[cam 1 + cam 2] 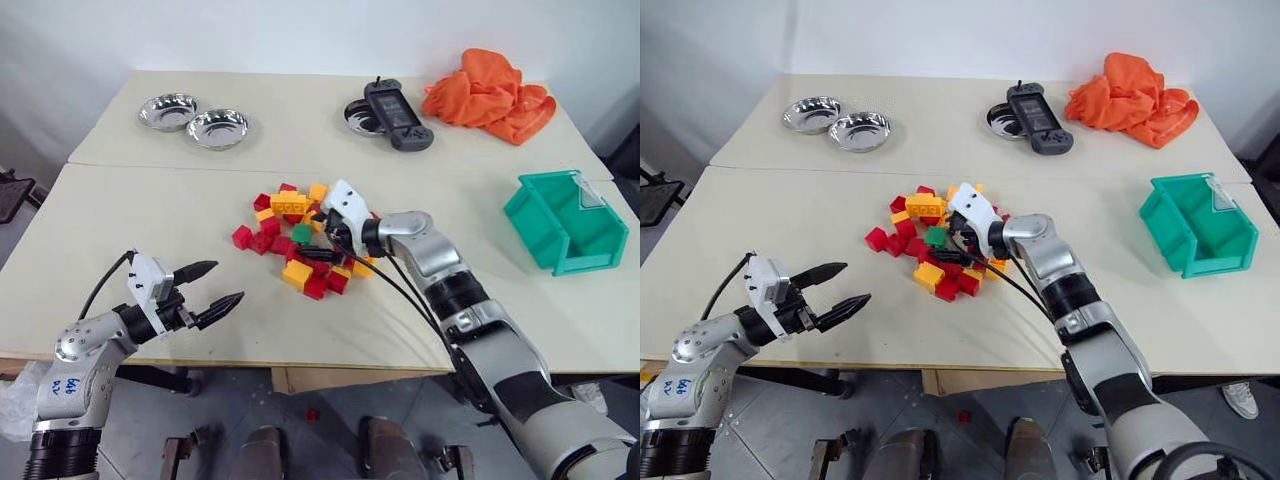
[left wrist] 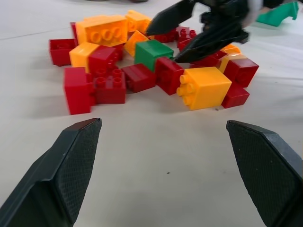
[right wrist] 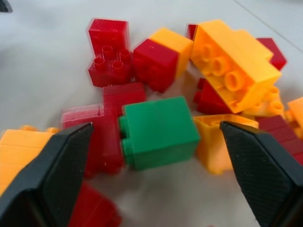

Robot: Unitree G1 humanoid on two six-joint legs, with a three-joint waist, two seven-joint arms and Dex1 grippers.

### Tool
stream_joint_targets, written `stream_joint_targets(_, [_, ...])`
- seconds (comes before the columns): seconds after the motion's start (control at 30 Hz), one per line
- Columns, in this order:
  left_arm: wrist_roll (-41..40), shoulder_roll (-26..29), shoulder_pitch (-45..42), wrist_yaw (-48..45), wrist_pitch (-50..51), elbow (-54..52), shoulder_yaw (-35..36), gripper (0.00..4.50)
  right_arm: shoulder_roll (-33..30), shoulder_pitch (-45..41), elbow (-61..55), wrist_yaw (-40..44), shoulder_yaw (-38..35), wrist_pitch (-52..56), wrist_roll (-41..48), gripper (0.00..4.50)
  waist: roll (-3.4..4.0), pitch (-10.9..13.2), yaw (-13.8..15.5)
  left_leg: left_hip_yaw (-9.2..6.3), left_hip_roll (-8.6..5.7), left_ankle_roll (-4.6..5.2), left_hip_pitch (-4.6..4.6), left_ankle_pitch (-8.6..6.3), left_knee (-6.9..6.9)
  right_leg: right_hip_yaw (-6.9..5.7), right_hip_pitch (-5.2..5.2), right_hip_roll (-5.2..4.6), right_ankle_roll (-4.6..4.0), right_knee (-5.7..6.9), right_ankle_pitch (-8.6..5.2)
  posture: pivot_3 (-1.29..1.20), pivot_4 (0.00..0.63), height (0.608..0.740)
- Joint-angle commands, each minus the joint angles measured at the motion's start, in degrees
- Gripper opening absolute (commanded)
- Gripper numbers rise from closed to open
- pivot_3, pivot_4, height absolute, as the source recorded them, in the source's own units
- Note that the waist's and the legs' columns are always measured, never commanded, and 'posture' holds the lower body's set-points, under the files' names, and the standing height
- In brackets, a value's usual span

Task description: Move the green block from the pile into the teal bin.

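The green block [image 1: 301, 234] lies on its side in the middle of the pile [image 1: 297, 275] of red and yellow bricks at the table's centre. My right gripper [image 1: 312, 236] reaches into the pile from the right. It is open, one finger on each side of the green block [image 3: 158, 132], and neither finger is pressed against it. My left gripper [image 1: 226, 282] hovers open and empty near the front left of the table and points toward the pile [image 2: 113, 71]. The teal bin [image 1: 535, 225] stands at the right side of the table.
Two steel bowls [image 1: 168, 110] [image 1: 217, 128] sit at the back left. A black handheld controller [image 1: 398, 115] rests on a third bowl at the back, beside an orange cloth [image 1: 488, 95]. Bare tabletop lies between the pile and the bin.
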Motion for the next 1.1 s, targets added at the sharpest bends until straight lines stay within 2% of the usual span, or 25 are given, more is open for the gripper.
stream_joint_targets(0.03, [-0.3,-0.1,0.6,0.7,-0.9,-3.0,0.8,4.50,1.5,-3.8,7.5,-0.2,-0.7,-3.8,-1.7,4.47,0.00,0.0,-0.4,0.00,0.01,-0.01,0.00,0.00,0.00,-0.04,0.00,0.00,-0.01,0.00,0.00,0.00,0.150,0.740])
stream_joint_targets(0.07, [-0.4,-0.1,0.7,0.8,-0.8,-3.2,0.9,4.50,1.8,-4.6,9.5,0.3,-0.6,-4.7,-2.1,4.47,0.00,0.0,-0.5,0.00,0.02,-0.01,0.01,0.00,-0.01,-0.07,0.00,0.00,-0.02,0.01,0.01,0.00,0.150,0.740])
stream_joint_targets(0.17, [-0.5,0.0,1.0,1.0,-0.8,-3.2,1.3,4.50,2.3,-6.1,13.4,1.1,-0.7,-7.2,-3.0,3.84,0.00,0.0,-0.6,0.01,0.06,-0.02,0.04,0.00,-0.02,-0.18,0.00,0.00,-0.06,0.02,0.02,0.00,0.150,0.740])
stream_joint_targets(0.37, [-0.6,0.3,0.5,1.2,-0.9,-2.8,1.5,4.50,2.9,-6.5,13.9,5.4,0.3,-9.1,-4.4,1.89,0.01,0.0,-0.7,0.12,0.16,-0.05,0.12,-0.01,-0.02,-0.25,0.01,0.01,-0.12,0.06,0.04,0.00,0.150,0.740])
stream_joint_targets(0.47, [-0.6,0.4,0.5,1.1,-1.0,-2.7,1.6,4.50,2.4,-6.2,12.7,7.1,0.6,-9.2,-5.1,1.86,0.01,0.0,-0.7,0.13,0.16,-0.08,0.12,-0.03,-0.02,-0.25,0.00,0.01,-0.12,0.04,0.04,0.00,0.150,0.740])
stream_joint_targets(0.73, [-0.2,-0.2,-0.3,1.2,-1.6,-2.0,0.7,4.50,1.5,-6.7,10.1,4.7,-3.8,-10.5,-3.0,1.86,0.02,0.0,-0.6,0.14,0.19,-0.11,0.11,-0.05,-0.02,-0.29,-0.01,0.01,-0.14,0.03,0.04,0.00,0.150,0.740])
stream_joint_targets(0.9, [-0.9,-1.1,-2.6,0.9,-1.2,-2.5,-0.6,4.50,-3.7,-2.3,-3.8,7.3,-11.2,-7.9,4.3,1.86,0.03,0.0,-0.1,0.14,0.19,-0.11,0.06,-0.05,-0.01,-0.32,-0.03,0.01,-0.14,0.01,0.04,0.00,0.150,0.740])
stream_joint_targets(1.1, [-0.8,-3.3,-7.1,-0.3,-1.0,-1.8,-4.5,4.50,-16.3,12.8,-27.1,5.4,-20.3,1.1,10.3,1.86,0.01,0.0,1.8,0.12,0.18,-0.09,0.01,-0.12,0.05,-0.44,0.02,0.00,-0.14,-0.08,0.04,0.00,0.150,0.740])
